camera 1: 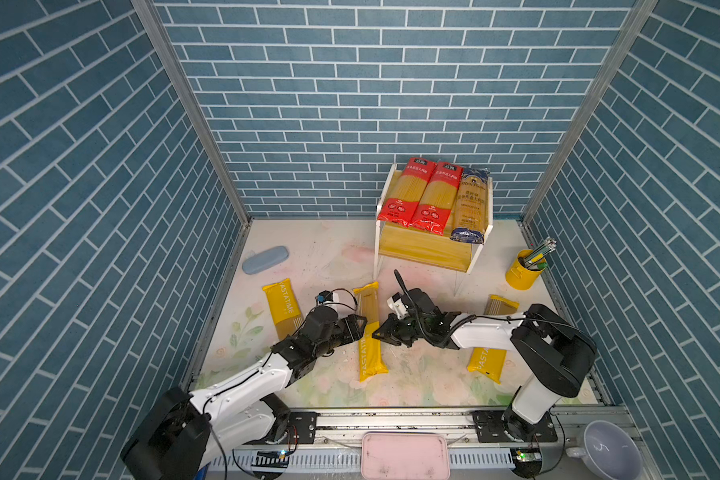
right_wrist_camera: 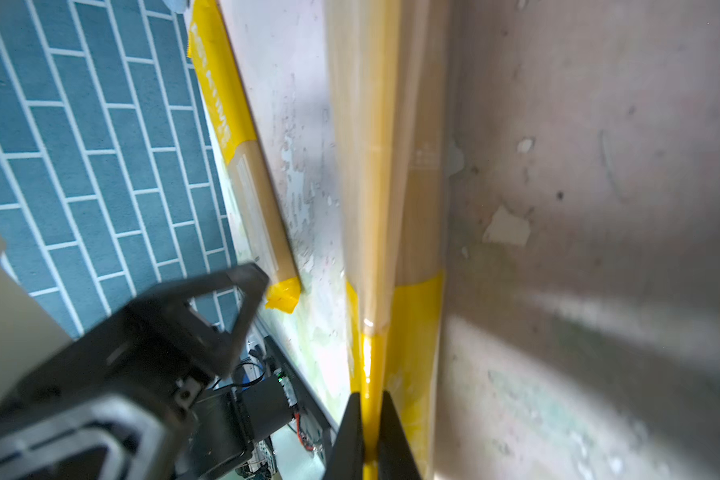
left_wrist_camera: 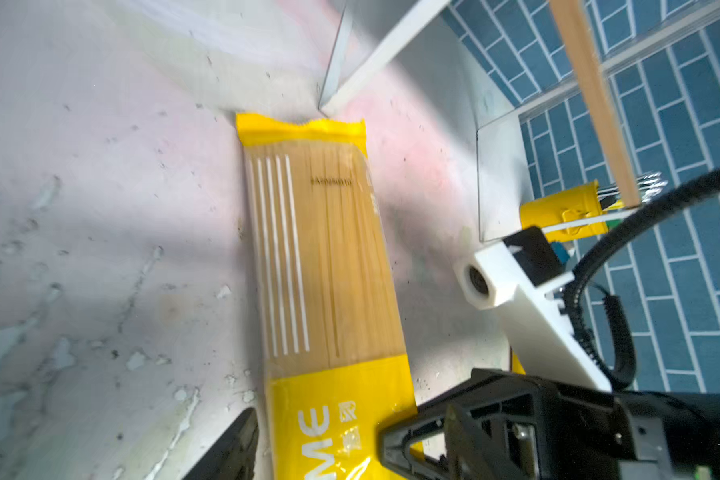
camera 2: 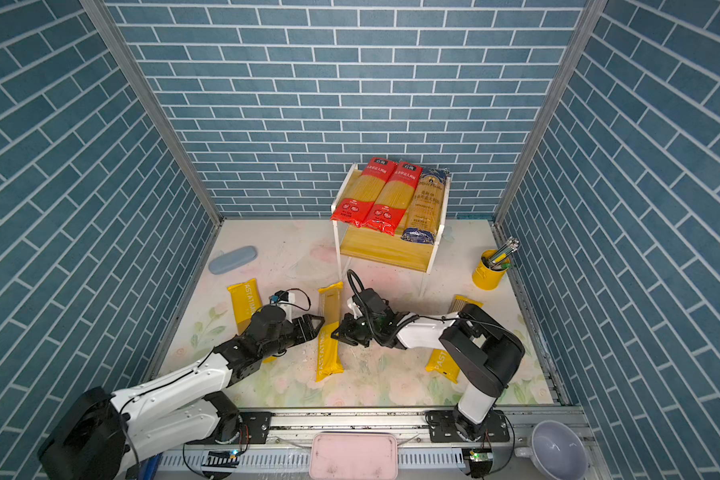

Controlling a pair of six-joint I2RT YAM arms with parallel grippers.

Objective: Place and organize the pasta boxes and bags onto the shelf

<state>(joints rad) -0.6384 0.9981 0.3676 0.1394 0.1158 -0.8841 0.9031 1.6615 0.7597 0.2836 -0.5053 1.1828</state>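
One yellow packet (camera 1: 370,355), edge inside right tool (right_wrist_camera: 370,405), left tool (camera 1: 364,329) opposite.

Walls (camera 1: 350,83): blue brick pattern, white joints.
Tabletop (camera 1: 412,386): pale, with a faded pink-and-green floral print, flecked.
Shelf (camera 1: 425,249): yellowish wood boards, white frame.
Two red packets (camera 1: 404,195): clear middles showing pale yellow pasta.
Blue-ended packet (camera 1: 470,208): dark blue ends, tan middle.
Middle PASTATIME packet (camera 1: 368,361): yellow with white lettering; tan half with white stripes.
Left PASTATIME packet (camera 1: 281,307) and right packet (camera 1: 485,361): same scheme.
Case (camera 1: 265,259): grey-blue.
Pot (camera 1: 522,276): yellow.
Tray (camera 1: 404,455): pink.
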